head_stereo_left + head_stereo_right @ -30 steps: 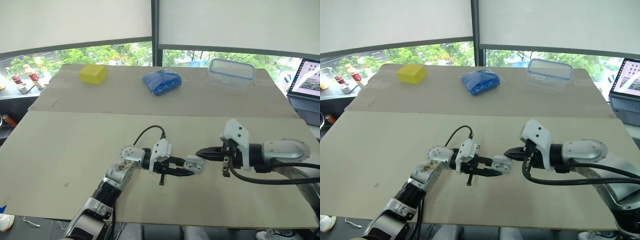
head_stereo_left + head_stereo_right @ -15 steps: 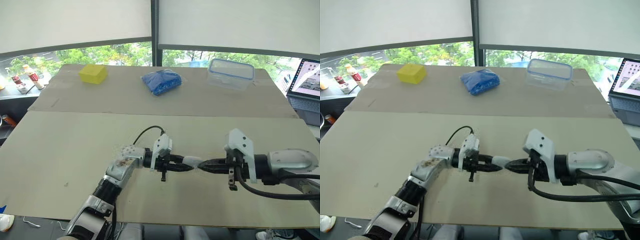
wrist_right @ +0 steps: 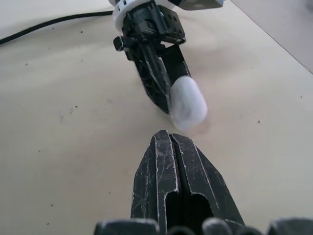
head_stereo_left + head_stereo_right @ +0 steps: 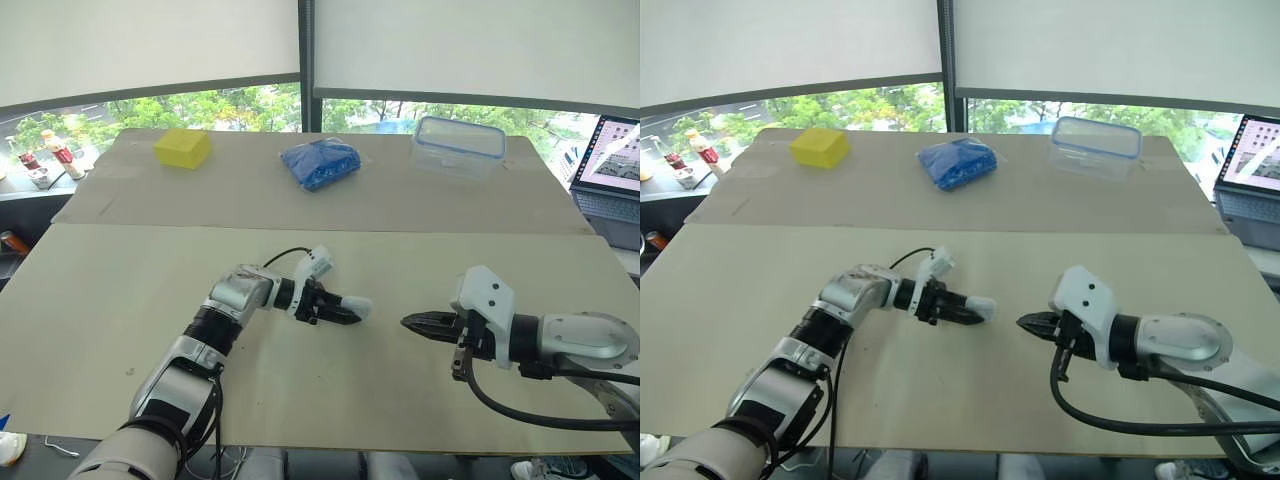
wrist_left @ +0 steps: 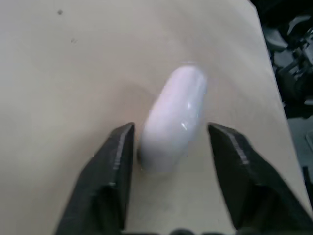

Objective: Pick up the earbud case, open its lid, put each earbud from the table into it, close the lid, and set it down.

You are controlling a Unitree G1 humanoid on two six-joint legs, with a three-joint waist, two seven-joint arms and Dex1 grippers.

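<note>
Over the table (image 4: 120,290), the right gripper (image 3: 166,136) — fingers pressed together, empty — points toward the left gripper (image 5: 171,131), whose spread fingers flank the closed earbud case (image 5: 176,110) lying between them. Likely the set-down; next, retreat straight back without nudging it.

We see bare table (image 4: 120,290) across the lower left and a gap at centre between earbud case (image 4: 355,306) and right gripper (image 4: 406,321). Along the top stand a yellow block (image 4: 183,147), blue bag (image 4: 322,163) and plastic box (image 4: 458,147); a laptop (image 4: 610,170) at the right edge.
</note>
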